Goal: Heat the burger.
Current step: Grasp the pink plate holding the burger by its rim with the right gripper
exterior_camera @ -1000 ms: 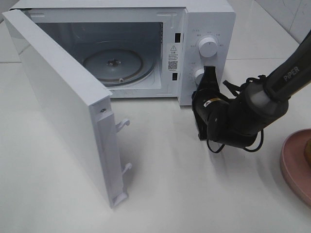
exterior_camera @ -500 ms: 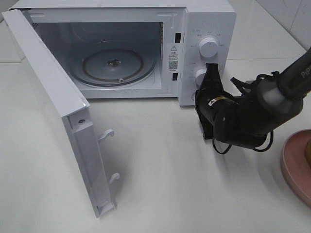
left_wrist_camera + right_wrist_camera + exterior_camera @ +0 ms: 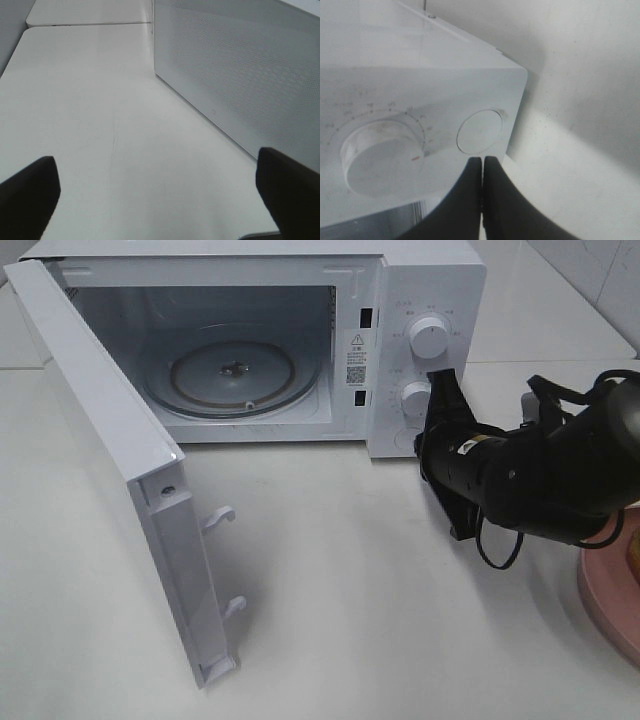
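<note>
Burger (image 3: 634, 558) is barely showing at the right edge, sitting on the pink plate (image 3: 600, 590), not yet loaded. We are holding our right gripper (image 3: 483, 164) shut and empty by the button (image 3: 479, 131) on the microwave (image 3: 425, 280); its door (image 3: 120, 490) is standing open, and our left gripper (image 3: 159, 189) is hanging wide open.

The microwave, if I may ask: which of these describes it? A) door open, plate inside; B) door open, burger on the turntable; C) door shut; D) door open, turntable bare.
D: the door is wide open and nothing lies on the turntable.
</note>
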Controlling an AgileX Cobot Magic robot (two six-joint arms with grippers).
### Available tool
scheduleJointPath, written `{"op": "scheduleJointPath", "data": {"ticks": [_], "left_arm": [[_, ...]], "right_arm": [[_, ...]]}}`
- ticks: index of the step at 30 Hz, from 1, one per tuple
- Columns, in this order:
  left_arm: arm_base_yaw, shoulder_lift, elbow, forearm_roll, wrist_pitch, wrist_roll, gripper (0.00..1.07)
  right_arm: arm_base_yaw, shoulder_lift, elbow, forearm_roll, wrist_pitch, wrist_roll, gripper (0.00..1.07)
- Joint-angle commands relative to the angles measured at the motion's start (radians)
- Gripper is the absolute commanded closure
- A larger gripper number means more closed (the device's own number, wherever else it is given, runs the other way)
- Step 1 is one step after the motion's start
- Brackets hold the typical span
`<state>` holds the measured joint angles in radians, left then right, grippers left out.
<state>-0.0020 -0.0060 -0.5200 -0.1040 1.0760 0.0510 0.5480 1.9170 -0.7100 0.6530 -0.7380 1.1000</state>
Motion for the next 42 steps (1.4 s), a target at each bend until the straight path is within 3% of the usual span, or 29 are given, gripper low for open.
{"op": "scheduleJointPath", "data": {"ticks": [1,18,23,29,31,39,42], "left_arm": [[0.001,-0.016,0.004,-0.006,-0.01,-0.001,0.07],[0.001,-0.016,0.004,-0.006,-0.01,-0.001,0.07],[0.001,-0.016,0.004,-0.006,-0.01,-0.001,0.07],[0.001,-0.016,0.004,-0.006,-0.01,-0.001,0.07],[0.001,-0.016,0.004,-0.006,-0.01,-0.001,0.07],[0.001,-0.016,0.004,-0.006,-0.01,-0.001,0.07],[0.001,-0.016,0.004,-0.006,-0.01,-0.001,0.07]], "right_arm": [[0.001,-0.077,0.018,-0.069,0.128,-0.136,1.07],[-0.001,-0.267,0.007,-0.171,0.653,-0.742,1.07],[-0.001,-0.313,-0.053,-0.252,0.944,-1.014,1.06],[-0.001,-0.325,-0.09,-0.347,1.107,-1.117,1.05],[-0.001,-0.337,-0.115,-0.414,1.273,-1.132,1.04],[-0.002,-0.39,-0.117,-0.524,1.419,-1.132,1.01],[-0.035,-0.423,-0.117,-0.552,1.458,-1.128,0.95]]}}
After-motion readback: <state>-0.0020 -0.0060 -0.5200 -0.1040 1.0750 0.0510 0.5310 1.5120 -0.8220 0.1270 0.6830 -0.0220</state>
